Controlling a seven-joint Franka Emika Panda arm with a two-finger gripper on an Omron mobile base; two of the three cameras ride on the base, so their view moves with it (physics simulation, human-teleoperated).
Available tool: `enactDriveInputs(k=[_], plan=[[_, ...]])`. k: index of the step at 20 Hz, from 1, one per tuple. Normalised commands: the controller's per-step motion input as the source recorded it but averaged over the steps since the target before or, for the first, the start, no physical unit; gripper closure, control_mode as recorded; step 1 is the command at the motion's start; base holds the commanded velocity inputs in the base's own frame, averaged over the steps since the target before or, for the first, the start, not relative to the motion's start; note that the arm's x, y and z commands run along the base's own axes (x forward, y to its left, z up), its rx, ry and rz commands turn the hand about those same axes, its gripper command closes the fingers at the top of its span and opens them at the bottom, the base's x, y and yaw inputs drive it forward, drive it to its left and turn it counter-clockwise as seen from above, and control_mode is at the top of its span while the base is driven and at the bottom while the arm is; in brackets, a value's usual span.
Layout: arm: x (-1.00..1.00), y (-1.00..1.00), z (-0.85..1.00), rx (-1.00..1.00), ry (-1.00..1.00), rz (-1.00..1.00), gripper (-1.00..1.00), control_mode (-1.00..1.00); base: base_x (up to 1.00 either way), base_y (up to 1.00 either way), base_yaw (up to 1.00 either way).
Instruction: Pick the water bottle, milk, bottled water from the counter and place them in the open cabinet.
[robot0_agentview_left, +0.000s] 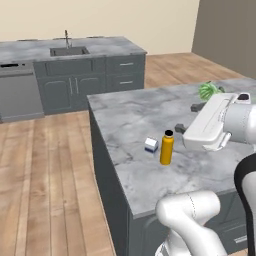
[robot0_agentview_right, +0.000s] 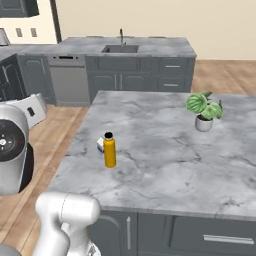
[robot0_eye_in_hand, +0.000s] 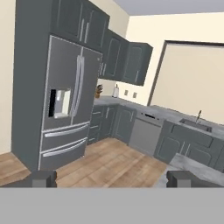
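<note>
Nothing seems placed yet: the water bottle (robot0_agentview_left: 167, 147) and the milk (robot0_agentview_left: 151, 145) stand near the counter's (robot0_agentview_left: 130, 120) left edge, and the gripper (robot0_eye_in_hand: 112, 178), spread wide and empty, points away toward the room.

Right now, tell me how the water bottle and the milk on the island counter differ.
The water bottle is an orange-yellow cylinder with a black cap; the milk is a white boxy carton with blue on it. The water bottle stands roughly twice as tall as the milk. In the right base view the water bottle partly hides the milk behind it. Both stand upright, close together, near the counter edge, and neither is held.
</note>
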Motion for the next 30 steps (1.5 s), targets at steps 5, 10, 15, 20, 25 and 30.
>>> enactDriveInputs(k=[5,10,15,20,25,30], plan=[[0.07,-0.32,-0.11,0.04,-0.01,0.01,-1.00,-1.00,0.09,-0.15,0.00],[0.11,-0.72,-0.30,0.07,0.00,0.07,-1.00,-1.00,0.00,0.00,0.00],[0.18,-0.70,-0.42,0.05,0.00,0.10,-1.00,-1.00,0.00,0.00,0.00],[0.33,-0.39,-0.51,0.01,0.00,0.08,-1.00,-1.00,0.00,0.00,0.00],[0.43,-0.05,-0.50,-0.02,0.00,0.07,-1.00,-1.00,0.00,0.00,0.00],[0.30,-0.12,-0.47,-0.02,0.00,0.12,-1.00,-1.00,0.00,0.00,0.00]])
